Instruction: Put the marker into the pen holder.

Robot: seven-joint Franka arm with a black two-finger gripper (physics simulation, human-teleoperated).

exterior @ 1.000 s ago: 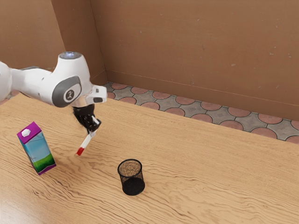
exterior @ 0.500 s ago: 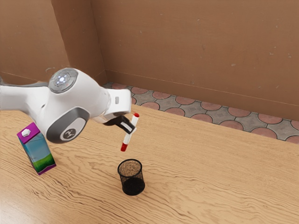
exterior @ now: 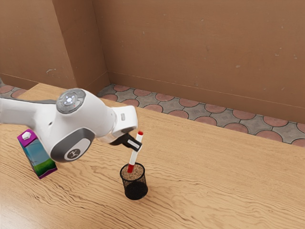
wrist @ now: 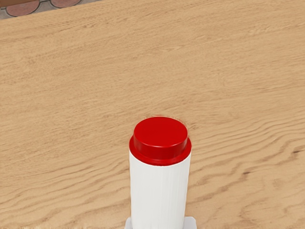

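Gripper [exterior: 135, 144] jaws clamped on the red-and-white marker [exterior: 134, 157], mid-barrel. Exterior view: marker near upright, top leaning between 12 and 1 o'clock, lower red end at black mesh pen holder's [exterior: 136, 190] mouth; can't tell if below rim. Juice-style carton [exterior: 38, 155] between 9 and 10 o'clock from holder.

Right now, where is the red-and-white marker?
The marker is in my gripper, its lower red end at the mouth of the pen holder, to the exterior view's right of the carton.
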